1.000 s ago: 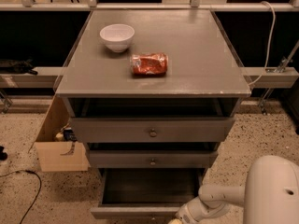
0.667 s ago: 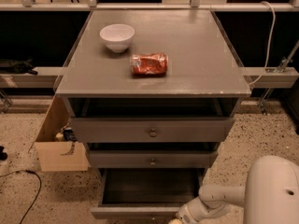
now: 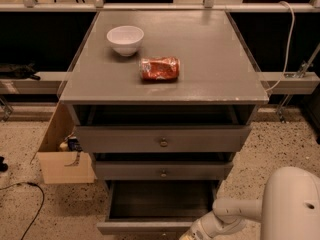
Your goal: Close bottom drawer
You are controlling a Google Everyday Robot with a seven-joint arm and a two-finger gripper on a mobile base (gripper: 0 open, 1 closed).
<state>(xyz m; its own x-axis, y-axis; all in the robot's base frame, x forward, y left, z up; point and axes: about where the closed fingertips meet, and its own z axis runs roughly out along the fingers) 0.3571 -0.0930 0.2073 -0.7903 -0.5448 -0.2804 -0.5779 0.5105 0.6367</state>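
Bottom drawer (image 3: 159, 204) | found pulled out at the foot of the grey cabinet (image 3: 120, 140), dark inside exposed | gripper (image 3: 187, 236) seen low, by the drawer front's right end | whether it is open or closed cannot be told | white bowl (image 3: 125, 39) and red can (image 3: 159, 68) set on the surface (image 3: 215, 59)

The gripper (image 3: 190, 236) is down at the lower edge of the view, just at the right end of the bottom drawer (image 3: 145, 228) front, and that edge cuts most of it off. The drawer's front is cropped there too. The robot's white body (image 3: 292, 204) runs out at the right and bottom. A cardboard box (image 3: 62, 166) on the floor is half hidden behind the cabinet, its contents too small to tell. The red can (image 3: 159, 68) on the counter (image 3: 215, 59) is too blurred to read.
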